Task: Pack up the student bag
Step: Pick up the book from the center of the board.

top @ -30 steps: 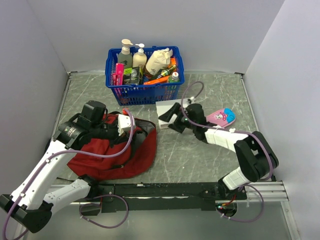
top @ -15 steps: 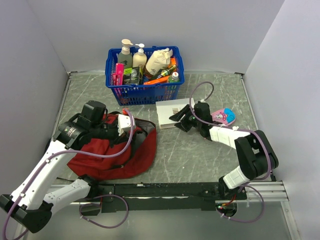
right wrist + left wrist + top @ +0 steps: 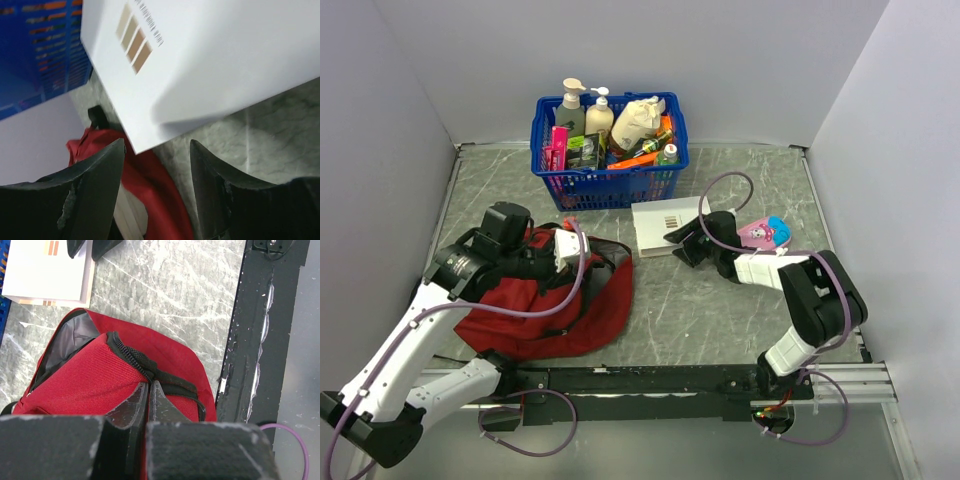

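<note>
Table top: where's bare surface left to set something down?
Three bare patches of the grey marbled table: front centre, between the dark-red fabric backpack and the right arm; back left, between the blue plastic basket and the left wall; back right, between basket and right wall. Crowded: the middle strip, where backpack, white book, right claw and pink-and-blue case sit close.

A robot lab booth: plain white walls [image 3: 620, 60] box in a marbled tabletop [image 3: 720, 300] with a black rail [image 3: 650, 379].
</note>
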